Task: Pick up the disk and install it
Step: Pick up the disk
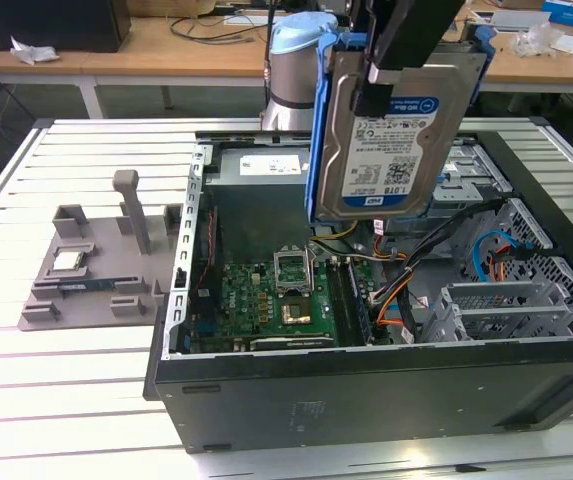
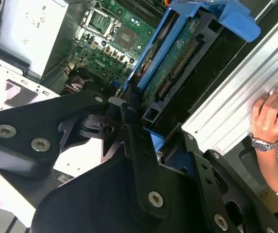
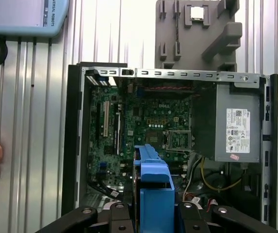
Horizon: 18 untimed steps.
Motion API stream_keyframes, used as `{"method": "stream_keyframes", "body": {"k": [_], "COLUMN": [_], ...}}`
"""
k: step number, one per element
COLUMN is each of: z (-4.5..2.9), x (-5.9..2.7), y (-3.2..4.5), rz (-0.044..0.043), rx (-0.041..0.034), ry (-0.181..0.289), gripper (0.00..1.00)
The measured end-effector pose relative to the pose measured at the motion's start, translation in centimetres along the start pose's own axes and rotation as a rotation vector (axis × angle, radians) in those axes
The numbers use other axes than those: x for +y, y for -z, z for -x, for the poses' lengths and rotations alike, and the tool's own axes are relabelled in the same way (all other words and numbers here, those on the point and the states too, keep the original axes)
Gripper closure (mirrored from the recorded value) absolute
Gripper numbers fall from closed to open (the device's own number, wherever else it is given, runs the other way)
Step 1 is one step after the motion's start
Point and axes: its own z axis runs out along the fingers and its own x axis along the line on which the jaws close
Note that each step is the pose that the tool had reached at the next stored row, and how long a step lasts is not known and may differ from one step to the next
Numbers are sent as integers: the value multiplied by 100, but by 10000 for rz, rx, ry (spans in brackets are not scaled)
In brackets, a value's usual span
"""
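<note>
item: flat rectangular silver-metal disk (image 1: 394,150), white-and-blue label, blue plastic side rails. location: held aloft on edge above open black computer case (image 1: 366,395), over green motherboard (image 1: 261,300). black gripper (image 1: 369,95) fingers clenched on disk's upper part, probably so it hung clear of case walls and cables.

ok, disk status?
End effector shut on the disk. Disk on edge, held above the open computer case, not seated. Loose cables beneath it.
</note>
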Motion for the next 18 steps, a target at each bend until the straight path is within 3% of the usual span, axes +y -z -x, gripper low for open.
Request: {"method": "stream_keyframes", "body": {"k": [18], "z": [-239], "x": [-192], "y": [1], "rz": [0], "rx": [0], "ry": [0], "gripper": [63]}}
